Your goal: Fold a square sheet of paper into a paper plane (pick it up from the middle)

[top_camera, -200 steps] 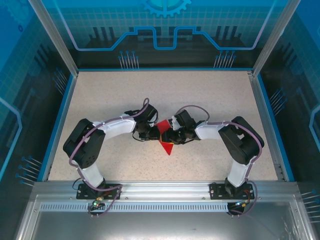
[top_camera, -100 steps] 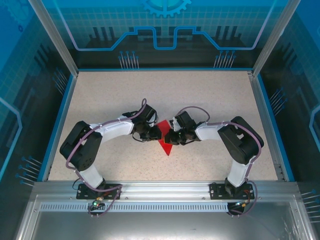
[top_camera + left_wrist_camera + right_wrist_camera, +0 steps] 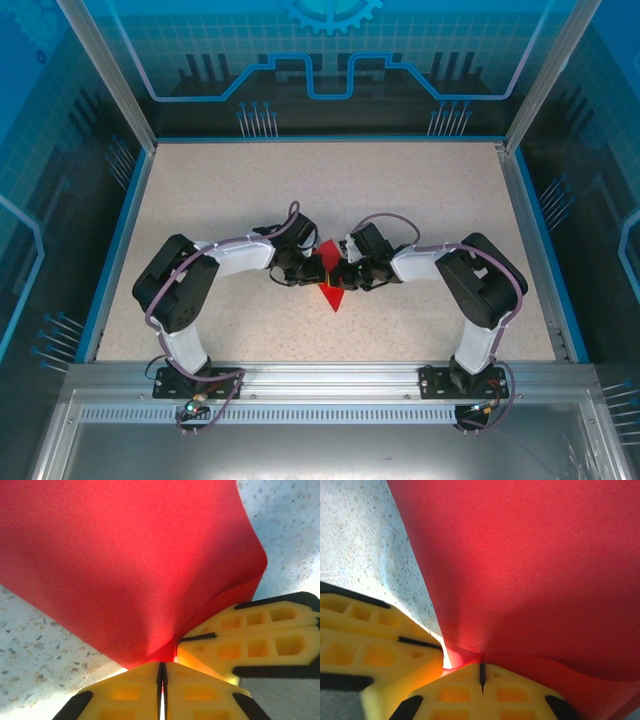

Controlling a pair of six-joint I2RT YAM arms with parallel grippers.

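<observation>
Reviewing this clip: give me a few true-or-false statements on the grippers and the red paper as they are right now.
1. The left gripper and right gripper are each shut on the red paper. True.
2. The red paper lies flat and untouched. False: both grippers pinch it.
3. The two grippers meet near the middle of the table. True.
4. The right gripper hangs wide open. False: its fingers are closed on the paper.
</observation>
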